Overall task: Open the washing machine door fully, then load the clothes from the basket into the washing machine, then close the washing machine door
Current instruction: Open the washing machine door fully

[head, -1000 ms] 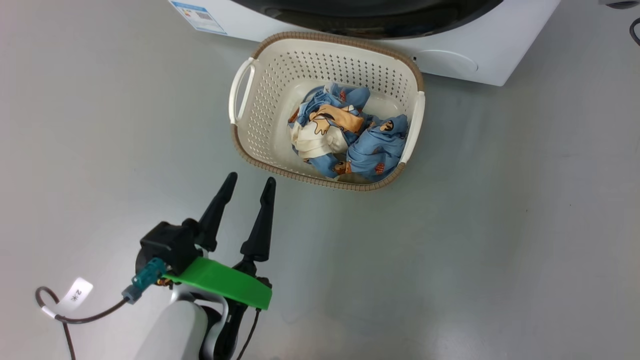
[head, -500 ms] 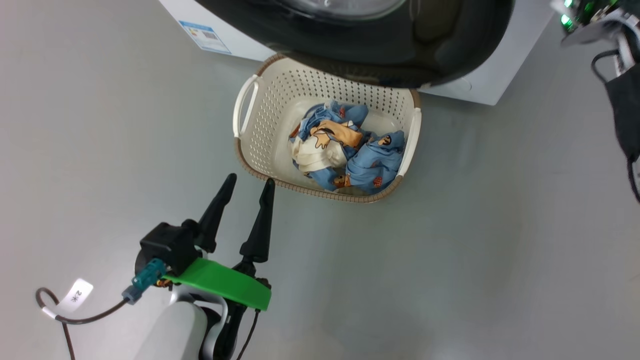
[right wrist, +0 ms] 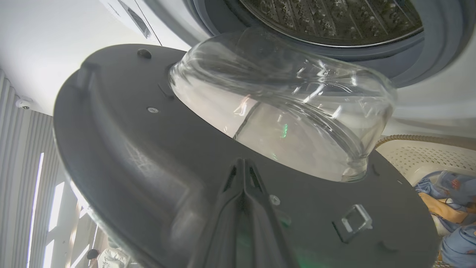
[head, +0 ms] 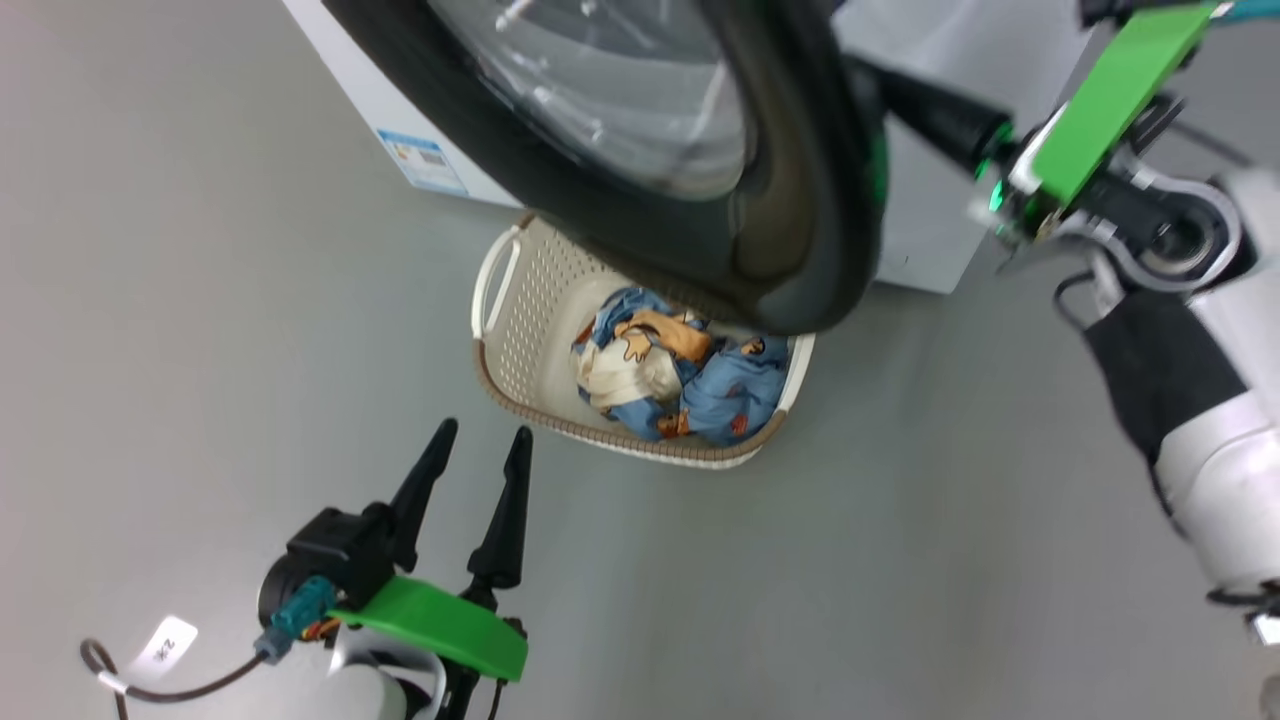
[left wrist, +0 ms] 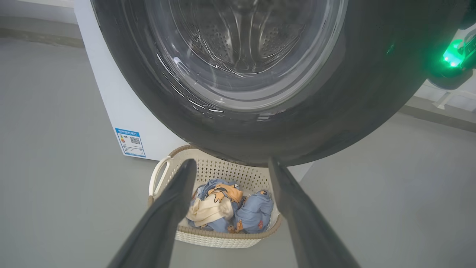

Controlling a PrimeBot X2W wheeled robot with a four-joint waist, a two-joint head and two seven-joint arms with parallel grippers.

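The washing machine door stands swung out from the white washing machine, its black rim and glass bowl hanging over the far half of the basket. The clothes, blue with orange and cream prints, lie in the basket. My right gripper is shut, its tips behind the door's right edge. In the right wrist view the shut fingertips rest against the door's dark inner face, below the glass bowl. My left gripper is open over the floor near the basket's front left.
The steel drum and grey seal show behind the door. A blue label sits low on the machine's front. Grey floor lies left and right of the basket. A person stands far off by tall windows.
The head camera has tilted up. The door has swung further out over the basket, and my right arm has come into view at its right edge. The left gripper has kept its pose.
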